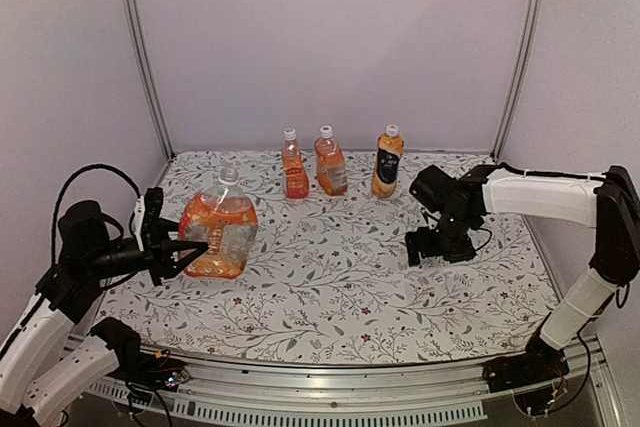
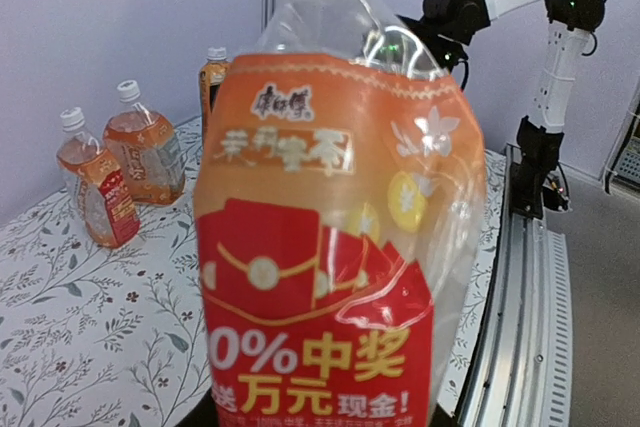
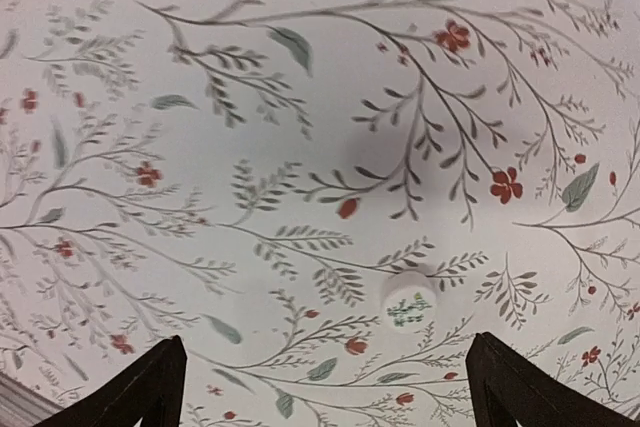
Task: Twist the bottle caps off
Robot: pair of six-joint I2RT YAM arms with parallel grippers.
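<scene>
The left gripper [image 1: 192, 250] was closed on the lower side of a large bottle [image 1: 218, 232] of orange drink, which was held up in the air over the left part of the floral tablecloth [image 1: 330, 297]. In the left wrist view the bottle's orange and red label filled most of the picture. Its neck carried no cap.

The right gripper [image 3: 326, 339] hung over the right part of the cloth, pointing down with its jaws spread wide and nothing between them. In the right wrist view a loose white cap [image 3: 408, 302] lay flat on the cloth between the two dark fingers [image 3: 150, 387], touching neither and closer to the right-hand finger.

Along the far edge, near the back wall, stood three small bottles [image 1: 331, 162] of orange drink in a loose row, well apart from both grippers. Each was topped by one of the white caps [image 1: 325, 132].
</scene>
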